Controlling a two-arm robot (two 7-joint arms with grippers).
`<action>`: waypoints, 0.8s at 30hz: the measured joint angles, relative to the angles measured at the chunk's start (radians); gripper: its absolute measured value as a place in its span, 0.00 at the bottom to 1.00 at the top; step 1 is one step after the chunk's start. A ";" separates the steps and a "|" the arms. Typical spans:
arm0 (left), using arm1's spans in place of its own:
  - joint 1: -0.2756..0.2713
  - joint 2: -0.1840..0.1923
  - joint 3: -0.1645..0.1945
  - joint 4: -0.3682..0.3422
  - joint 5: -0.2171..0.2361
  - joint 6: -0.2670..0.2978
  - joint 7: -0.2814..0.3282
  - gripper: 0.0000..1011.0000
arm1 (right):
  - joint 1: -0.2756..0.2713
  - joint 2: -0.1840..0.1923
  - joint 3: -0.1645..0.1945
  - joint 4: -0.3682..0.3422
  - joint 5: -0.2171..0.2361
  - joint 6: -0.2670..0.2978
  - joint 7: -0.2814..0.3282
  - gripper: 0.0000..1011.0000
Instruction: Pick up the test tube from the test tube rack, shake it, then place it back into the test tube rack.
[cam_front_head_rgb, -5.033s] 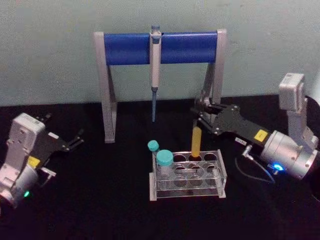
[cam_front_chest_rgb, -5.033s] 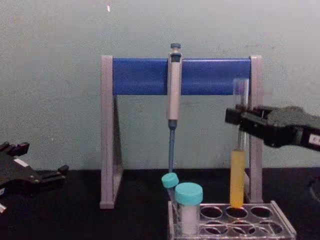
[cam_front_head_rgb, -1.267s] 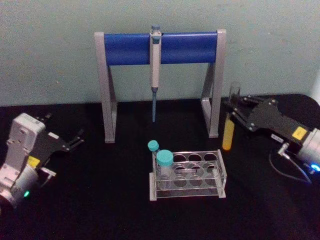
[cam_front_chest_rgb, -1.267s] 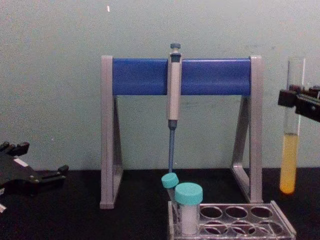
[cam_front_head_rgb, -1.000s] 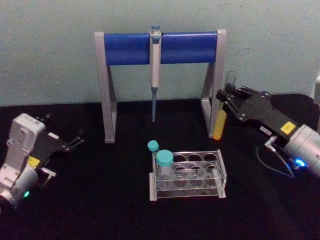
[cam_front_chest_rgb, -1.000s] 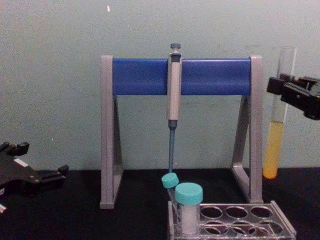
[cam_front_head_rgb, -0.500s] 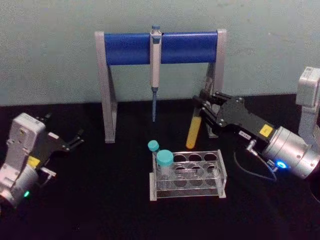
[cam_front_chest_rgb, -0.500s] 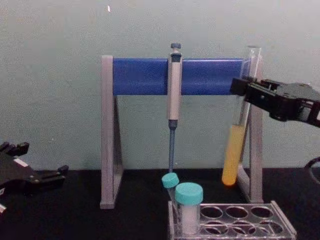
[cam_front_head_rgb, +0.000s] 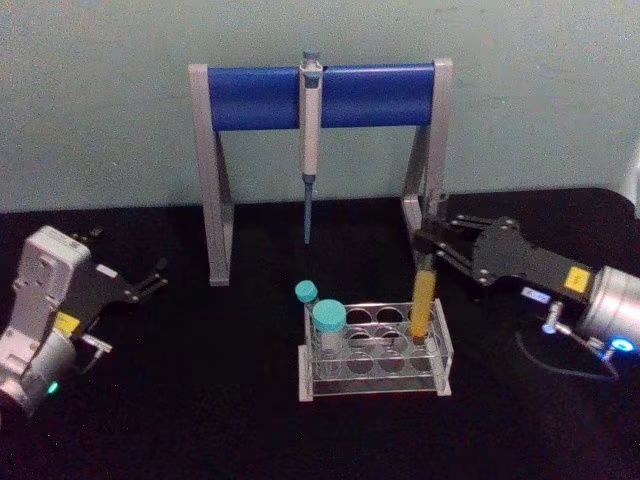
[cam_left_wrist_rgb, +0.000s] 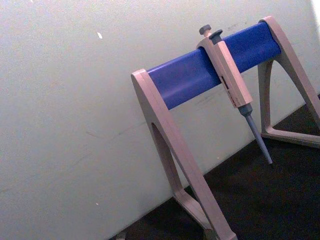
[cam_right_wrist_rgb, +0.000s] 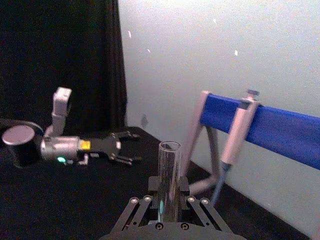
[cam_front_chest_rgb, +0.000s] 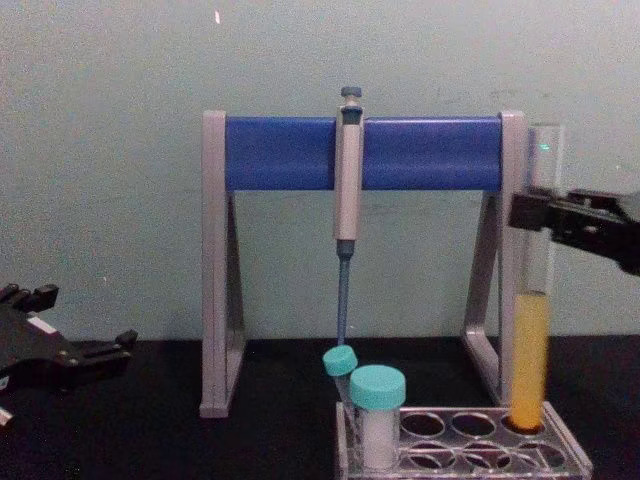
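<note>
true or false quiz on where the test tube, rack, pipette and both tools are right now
The right tool is shut on the test tube. True.
The test tube's lower end is at the test tube rack's left end. False: it is at the right end, back row.
The pipette stands in the rack. False: it hangs on the blue stand.
The left tool sits far left, apart from the rack. True.

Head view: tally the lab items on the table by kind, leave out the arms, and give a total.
Test tube, yellow liquid, held in the right gripper: 1
Teal-capped tubes: 2
Test tube rack: 1
Pipette: 1
Pipette stand: 1
Total: 6
</note>
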 joint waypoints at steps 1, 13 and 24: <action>0.000 0.000 0.000 0.000 0.000 0.000 0.000 0.99 | -0.003 0.007 0.003 -0.004 0.000 0.002 -0.006 0.23; 0.000 0.000 0.000 0.000 0.000 0.000 0.000 0.99 | -0.031 0.026 0.029 -0.037 -0.140 -0.040 -0.188 0.23; 0.000 0.000 0.000 0.000 0.000 0.000 0.000 0.99 | -0.001 -0.092 0.016 -0.003 -0.234 -0.092 -0.266 0.23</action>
